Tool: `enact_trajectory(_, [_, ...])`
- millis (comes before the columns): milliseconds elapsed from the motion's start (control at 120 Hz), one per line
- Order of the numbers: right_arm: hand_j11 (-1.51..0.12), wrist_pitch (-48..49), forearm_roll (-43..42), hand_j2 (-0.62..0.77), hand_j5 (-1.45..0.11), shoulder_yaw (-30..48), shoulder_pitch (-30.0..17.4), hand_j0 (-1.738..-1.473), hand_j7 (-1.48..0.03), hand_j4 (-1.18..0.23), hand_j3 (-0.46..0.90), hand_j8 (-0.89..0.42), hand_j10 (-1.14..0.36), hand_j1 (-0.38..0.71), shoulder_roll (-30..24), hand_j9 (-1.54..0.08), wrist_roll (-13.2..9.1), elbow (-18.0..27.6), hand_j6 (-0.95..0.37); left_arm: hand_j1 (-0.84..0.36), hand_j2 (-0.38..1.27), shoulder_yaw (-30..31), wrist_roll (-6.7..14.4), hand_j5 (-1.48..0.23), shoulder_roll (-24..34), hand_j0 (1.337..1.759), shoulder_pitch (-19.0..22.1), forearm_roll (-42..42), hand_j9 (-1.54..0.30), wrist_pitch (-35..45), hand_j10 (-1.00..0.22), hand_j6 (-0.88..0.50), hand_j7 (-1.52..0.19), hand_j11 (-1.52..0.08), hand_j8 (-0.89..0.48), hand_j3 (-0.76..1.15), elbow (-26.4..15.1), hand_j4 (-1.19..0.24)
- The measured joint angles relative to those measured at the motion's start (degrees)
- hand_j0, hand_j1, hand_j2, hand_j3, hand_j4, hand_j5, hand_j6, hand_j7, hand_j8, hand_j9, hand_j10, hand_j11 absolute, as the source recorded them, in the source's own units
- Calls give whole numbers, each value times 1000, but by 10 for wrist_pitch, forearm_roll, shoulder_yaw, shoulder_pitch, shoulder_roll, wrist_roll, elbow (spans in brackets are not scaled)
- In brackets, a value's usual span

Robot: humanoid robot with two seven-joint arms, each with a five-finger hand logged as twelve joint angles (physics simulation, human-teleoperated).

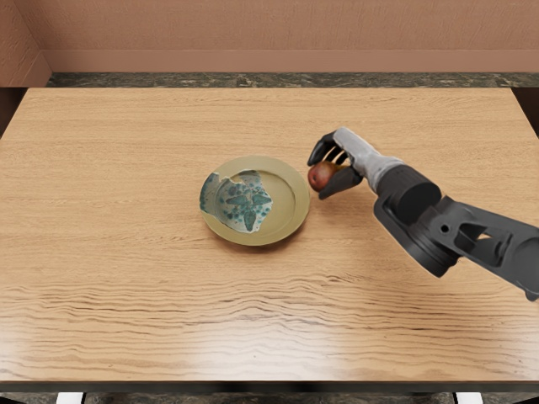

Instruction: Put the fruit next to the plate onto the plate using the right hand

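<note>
A small reddish-brown fruit point(319, 176) sits just right of the plate point(290, 206), an olive-rimmed dish with a blue-green pattern in its middle. My right hand point(330, 168) comes in from the right edge and its dark fingers point(321, 151) curl around the fruit, with the thumb below it. The fruit is beside the plate's right rim, not over it. Whether it is lifted off the table I cannot tell.
The wooden table point(126, 278) stretches wide around the plate. A dark stone ledge point(253, 80) and a wall run along its far edge. My right forearm point(429, 223) lies across the table's right side.
</note>
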Motion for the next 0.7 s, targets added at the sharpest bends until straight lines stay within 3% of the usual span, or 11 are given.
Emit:
enact_trajectory(217, [-1001,13,2,378,-1054,-1,19,-1655,-994,-733,0,-277,-174,302,59,-1032,0,-17,-428,326,3,0,0,-24,0,1658,0,0,-24,0,-19,-19,-24,-24,-19,0,0,-19])
enact_trajectory(275, [-996,21,2,451,-1057,-1,24,-1656,-994,-732,-1,-275,-151,327,74,-1033,0,-21,-471,326,3,0,0,-24,0,1658,0,0,-24,0,-19,-19,-24,-24,-19,0,0,-19])
enact_trajectory(342, [-998,33,1,542,-1053,-2,31,-1657,-994,-734,0,-292,-237,359,91,-1028,0,-26,-462,326,3,0,0,-24,0,1658,0,0,-24,0,-19,-19,-24,-24,-19,0,0,-19])
enact_trajectory(350, [-999,34,1,557,-1038,-2,31,-1657,-994,-742,0,-339,-304,365,93,-1021,-1,-27,-459,326,3,0,0,-24,0,1658,0,0,-24,0,-19,-19,-24,-24,-19,0,0,-19])
enact_trajectory(400, [-990,41,1,537,-1028,-3,34,-1657,-985,-735,0,-341,-312,362,104,-1006,-1,-33,-477,326,3,0,0,-24,0,1658,0,0,-24,0,-19,-19,-24,-24,-19,0,0,-19])
enact_trajectory(517, [-590,44,4,310,-612,10,37,-1658,-587,-439,0,-207,-201,79,129,-599,-1,-40,-293,326,3,0,0,-24,0,1658,0,0,-24,0,-19,-19,-24,-24,-19,0,0,-19])
enact_trajectory(625, [-347,124,77,183,-360,58,33,-1658,-345,-258,0,-122,-118,-98,121,-353,0,-42,-173,326,3,0,0,-24,0,1658,0,0,-24,0,-19,-19,-24,-24,-19,0,0,-19])
enact_trajectory(700, [-240,234,143,127,-249,109,21,-1658,-239,-179,0,-85,-82,-175,92,-244,40,-42,-120,326,3,0,0,-24,0,1658,0,0,-24,0,-19,-19,-24,-24,-19,0,0,-19])
